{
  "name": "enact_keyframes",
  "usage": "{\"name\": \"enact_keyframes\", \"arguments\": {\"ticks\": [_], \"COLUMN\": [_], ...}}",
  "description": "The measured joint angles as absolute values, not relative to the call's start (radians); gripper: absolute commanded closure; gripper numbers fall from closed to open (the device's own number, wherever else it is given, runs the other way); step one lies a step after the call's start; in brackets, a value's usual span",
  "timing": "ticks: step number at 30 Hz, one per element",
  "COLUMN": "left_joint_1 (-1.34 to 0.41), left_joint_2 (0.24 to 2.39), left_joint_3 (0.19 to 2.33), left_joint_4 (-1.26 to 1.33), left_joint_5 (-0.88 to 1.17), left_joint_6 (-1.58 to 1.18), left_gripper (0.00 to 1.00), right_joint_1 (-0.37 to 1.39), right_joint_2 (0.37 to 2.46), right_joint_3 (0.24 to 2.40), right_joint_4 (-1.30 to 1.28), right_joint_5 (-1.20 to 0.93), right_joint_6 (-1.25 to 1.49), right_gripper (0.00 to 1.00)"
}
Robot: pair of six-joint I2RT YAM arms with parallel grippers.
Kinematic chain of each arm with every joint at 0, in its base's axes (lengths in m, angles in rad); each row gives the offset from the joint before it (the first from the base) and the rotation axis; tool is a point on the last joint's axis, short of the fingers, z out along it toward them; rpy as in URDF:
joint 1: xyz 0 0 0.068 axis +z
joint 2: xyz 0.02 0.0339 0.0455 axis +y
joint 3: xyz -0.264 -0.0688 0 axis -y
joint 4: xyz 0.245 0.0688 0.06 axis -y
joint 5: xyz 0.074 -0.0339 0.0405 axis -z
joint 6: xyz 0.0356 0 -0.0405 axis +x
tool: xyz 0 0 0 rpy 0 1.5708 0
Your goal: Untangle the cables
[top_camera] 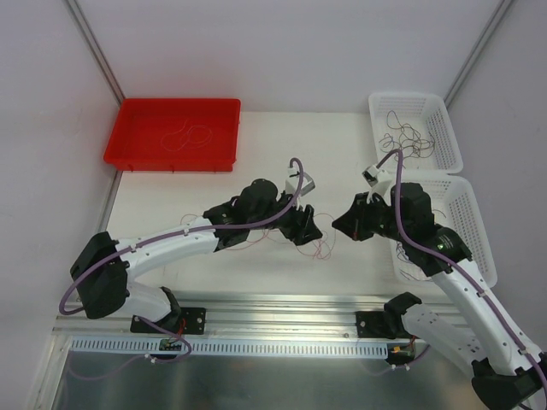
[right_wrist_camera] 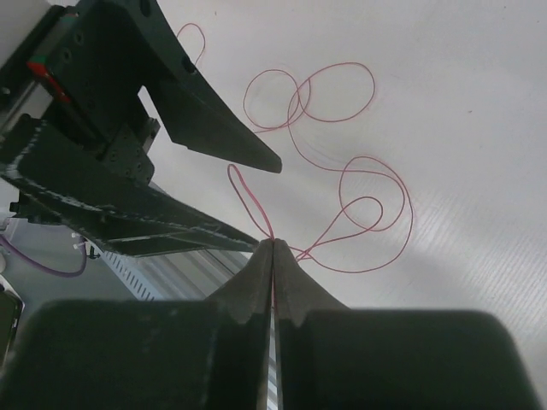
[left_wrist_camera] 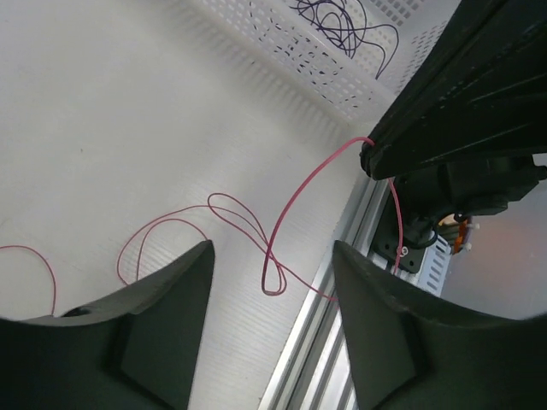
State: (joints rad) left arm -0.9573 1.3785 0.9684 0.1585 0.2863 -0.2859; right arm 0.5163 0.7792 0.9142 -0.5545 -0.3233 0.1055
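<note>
A thin red cable (right_wrist_camera: 376, 184) lies in loose loops on the white table; it also shows in the left wrist view (left_wrist_camera: 244, 224) and faintly in the top view (top_camera: 322, 248). My right gripper (right_wrist_camera: 273, 246) is shut on this red cable, which runs up from the table into its closed tips; the right gripper also shows in the top view (top_camera: 342, 225). My left gripper (left_wrist_camera: 273, 256) is open and empty, hovering above a small loop of the cable; it sits close left of the right gripper in the top view (top_camera: 308, 229). Dark purple and black cables (top_camera: 408, 135) lie bunched in the far white basket.
A red tray (top_camera: 137, 137) at the back left holds a thin looped wire (top_camera: 192, 135). Two white mesh baskets stand on the right, a far one (top_camera: 444, 128) and a near one (top_camera: 468, 213). An aluminium rail (top_camera: 273, 307) runs along the table's near edge.
</note>
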Motion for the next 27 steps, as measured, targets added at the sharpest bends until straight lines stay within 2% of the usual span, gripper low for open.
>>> {"name": "enact_keyframes", "arguments": {"ticks": [2, 3, 4, 5, 11, 25, 26, 27], "left_joint_1": [-0.963, -0.963, -0.963, -0.963, -0.963, -0.974, -0.974, -0.974], "left_joint_2": [1.391, 1.392, 1.392, 1.391, 1.315, 1.073, 1.070, 1.070], "left_joint_3": [0.973, 0.973, 0.974, 0.976, 1.013, 1.351, 1.377, 1.406], "left_joint_4": [0.155, 0.152, 0.148, 0.145, 0.044, -0.311, -0.334, -0.359], "left_joint_5": [0.274, 0.267, 0.257, 0.248, 0.146, -0.155, -0.178, -0.202], "left_joint_6": [-0.293, -0.294, -0.302, -0.299, -0.287, -0.218, -0.212, -0.203], "left_gripper": [0.63, 0.87, 0.97, 1.00, 1.00, 1.00, 1.00, 1.00], "right_joint_1": [0.520, 0.522, 0.523, 0.524, 0.529, 0.533, 0.533, 0.533], "right_joint_2": [0.779, 0.779, 0.779, 0.779, 0.793, 0.950, 0.957, 0.966], "right_joint_3": [0.914, 0.914, 0.914, 0.914, 0.873, 0.745, 0.740, 0.735], "right_joint_4": [-0.552, -0.550, -0.549, -0.549, -0.542, -0.488, -0.484, -0.479], "right_joint_5": [-0.323, -0.323, -0.323, -0.321, -0.250, -0.071, -0.067, -0.065], "right_joint_6": [0.107, 0.108, 0.108, 0.109, 0.125, 0.183, 0.184, 0.186], "right_gripper": [0.99, 0.99, 0.99, 0.98, 0.96, 0.93, 0.92, 0.85]}}
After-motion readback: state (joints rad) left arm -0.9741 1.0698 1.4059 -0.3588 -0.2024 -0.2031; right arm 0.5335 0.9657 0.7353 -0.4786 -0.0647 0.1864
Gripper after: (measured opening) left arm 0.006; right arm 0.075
